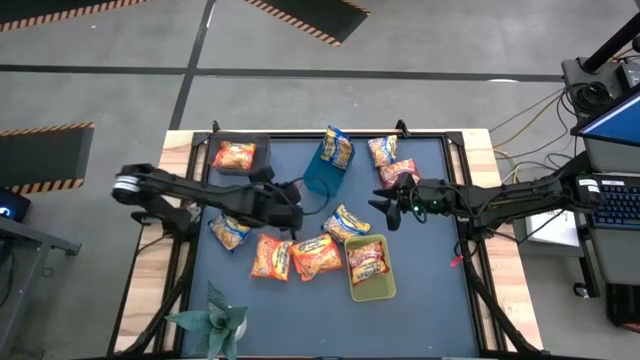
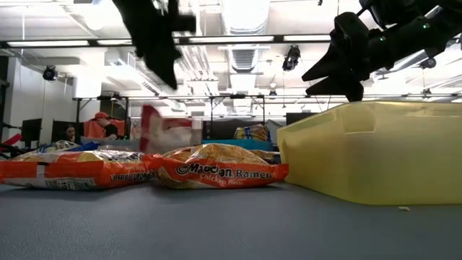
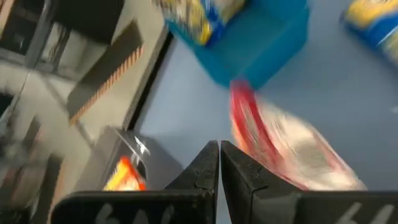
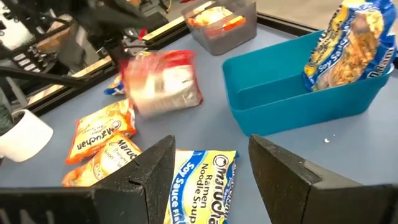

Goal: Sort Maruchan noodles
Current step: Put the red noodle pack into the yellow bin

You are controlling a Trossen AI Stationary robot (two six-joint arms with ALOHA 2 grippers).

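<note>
1. My left gripper [image 3: 219, 144] was clenched: in its wrist view the two fingers were pressed together and I saw nothing between them.
2. It hung above the table, close to the blue bin [image 1: 322, 172], on the side of the bin where my left arm comes in.
3. A red packet [image 4: 163, 81] was just past the tips of this gripper, between them and the blue bin. It looked blurred, and in the low view it was above the table, below the gripper. I could not tell if the fingers touched it.
4. A blue-and-yellow packet [image 1: 337, 148] stood leaning inside the blue bin.
5. My right gripper [image 4: 211, 168] was released, its fingers wide apart and holding nothing. It hovered near the blue bin, on my right arm's side of it.
6. Directly under these open fingers, another blue-and-yellow packet [image 4: 202, 180] lay flat on the table, near the blue bin.
7. Two orange packets [image 1: 293, 256] lay side by side on the table, further from the blue bin, toward the plant's edge of the table.
8. The yellow-green bin [image 1: 381, 290] stood beside these orange packets, with one packet inside.
9. The grey bin [image 1: 262, 155] stood on the left arm's side of the blue bin and had an orange packet in it.
</note>
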